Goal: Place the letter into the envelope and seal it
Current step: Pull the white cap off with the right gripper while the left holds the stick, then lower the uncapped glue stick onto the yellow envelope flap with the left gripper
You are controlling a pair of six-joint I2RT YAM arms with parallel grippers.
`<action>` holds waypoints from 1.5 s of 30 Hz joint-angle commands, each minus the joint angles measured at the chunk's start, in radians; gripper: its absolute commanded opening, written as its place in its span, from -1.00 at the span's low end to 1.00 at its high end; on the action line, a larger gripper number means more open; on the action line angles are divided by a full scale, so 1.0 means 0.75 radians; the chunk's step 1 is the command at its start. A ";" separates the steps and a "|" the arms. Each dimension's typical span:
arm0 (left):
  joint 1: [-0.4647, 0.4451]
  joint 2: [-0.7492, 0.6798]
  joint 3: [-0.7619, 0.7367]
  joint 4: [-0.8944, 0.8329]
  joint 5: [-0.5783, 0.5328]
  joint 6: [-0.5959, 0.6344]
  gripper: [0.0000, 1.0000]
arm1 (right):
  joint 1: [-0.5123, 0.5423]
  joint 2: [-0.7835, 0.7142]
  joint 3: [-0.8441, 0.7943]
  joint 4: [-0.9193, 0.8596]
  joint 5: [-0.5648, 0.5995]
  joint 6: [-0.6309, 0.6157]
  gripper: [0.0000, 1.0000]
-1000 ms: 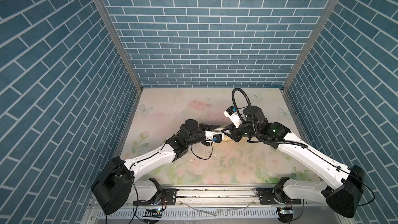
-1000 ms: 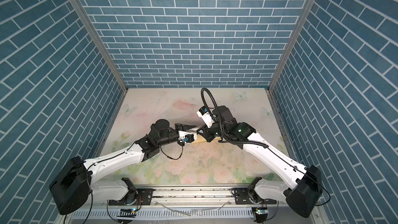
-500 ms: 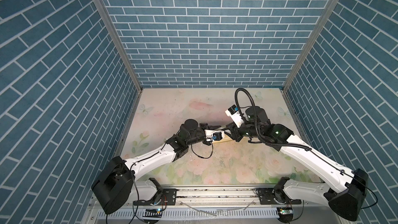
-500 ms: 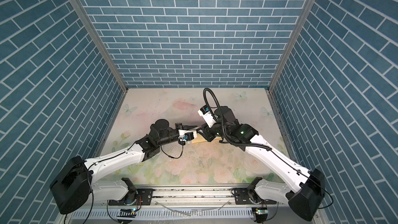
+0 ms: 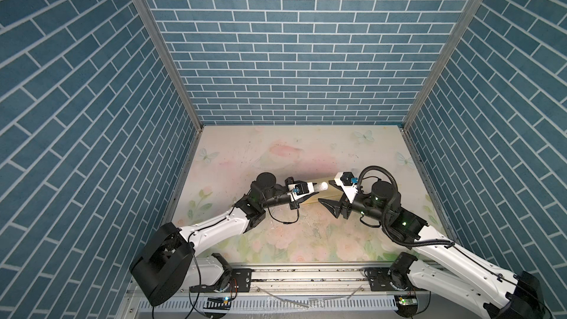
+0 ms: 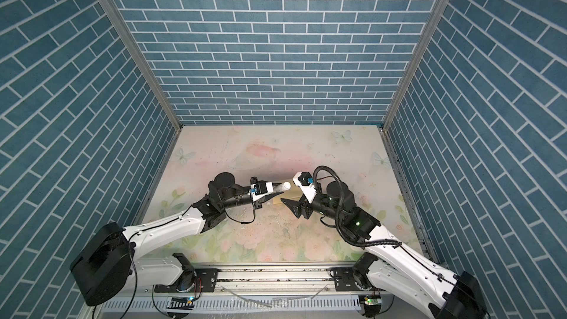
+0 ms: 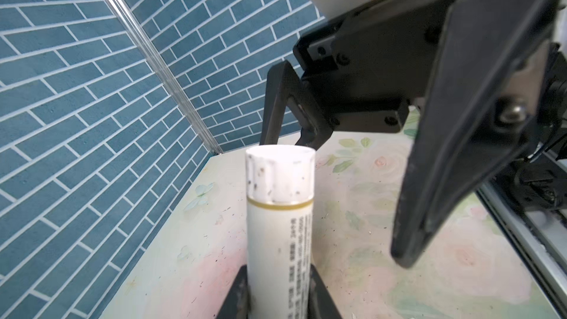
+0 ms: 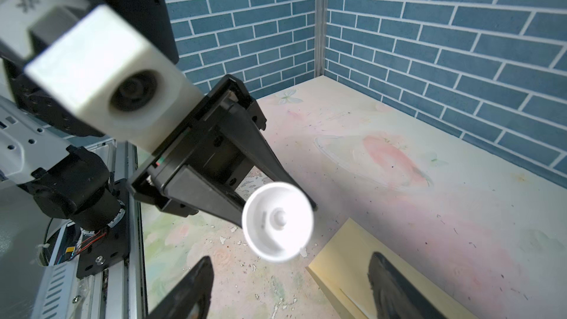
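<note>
My left gripper is clamped on a white tube; my right gripper has jaws apart, near the envelope at the worktop's middle.

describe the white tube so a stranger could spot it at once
Above the middle of the floral table, the left gripper clamps a white tube whose capped end points at the right gripper. It alone is a round stick with a gold band; the envelope lying below is flat and pale yellow.
</note>
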 commanded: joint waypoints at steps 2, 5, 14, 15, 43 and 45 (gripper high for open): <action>0.008 -0.009 0.007 0.051 0.108 -0.076 -1.00 | 0.020 0.027 0.006 0.187 -0.054 -0.095 0.49; 0.008 -0.003 0.005 0.044 0.107 -0.071 -1.00 | 0.034 0.044 0.005 0.236 -0.052 -0.099 0.42; 0.008 -0.005 0.004 0.046 0.115 -0.070 -1.00 | 0.058 0.103 0.036 0.255 -0.045 -0.123 -0.09; 0.008 -0.003 0.004 0.048 0.116 -0.072 -1.00 | 0.059 0.109 0.038 0.256 -0.046 -0.125 -0.15; 0.004 0.136 0.172 -0.505 -0.544 -0.393 0.43 | -0.070 0.233 0.083 0.024 0.699 0.242 -1.00; 0.000 0.176 0.190 -0.544 -0.558 -0.414 0.39 | -0.082 0.277 0.086 0.026 0.701 0.262 -1.00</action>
